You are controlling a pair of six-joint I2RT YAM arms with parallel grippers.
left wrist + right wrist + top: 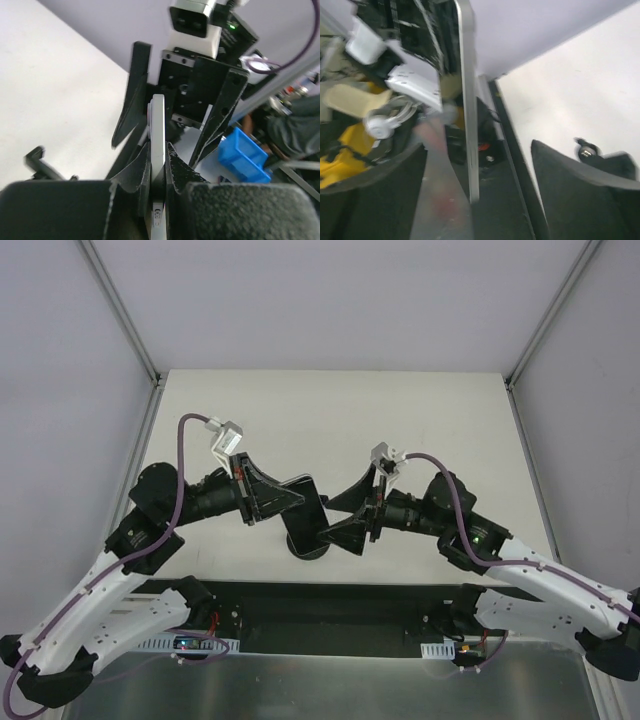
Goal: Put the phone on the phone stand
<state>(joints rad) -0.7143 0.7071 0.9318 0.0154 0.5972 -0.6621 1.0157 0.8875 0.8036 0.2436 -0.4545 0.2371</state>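
Observation:
The phone (304,512) is held on edge above the table's near middle, and my left gripper (296,498) is shut on it. In the left wrist view its silver edge (158,131) runs up between my two padded fingers (176,167), which press on both faces. My right gripper (336,519) stands open around the phone's far end, both fingers apart from it. In the right wrist view the phone (468,105) hangs edge-on between those spread fingers (585,200). The phone stand (310,549) shows as a dark round base just below the phone; a blurred part of it (590,150) is on the table.
A black strip (320,605) runs along the near table edge by the arm bases. White walls and metal posts (125,325) enclose the pale table (330,420). A blue bin (245,155) lies off the table beyond the right arm.

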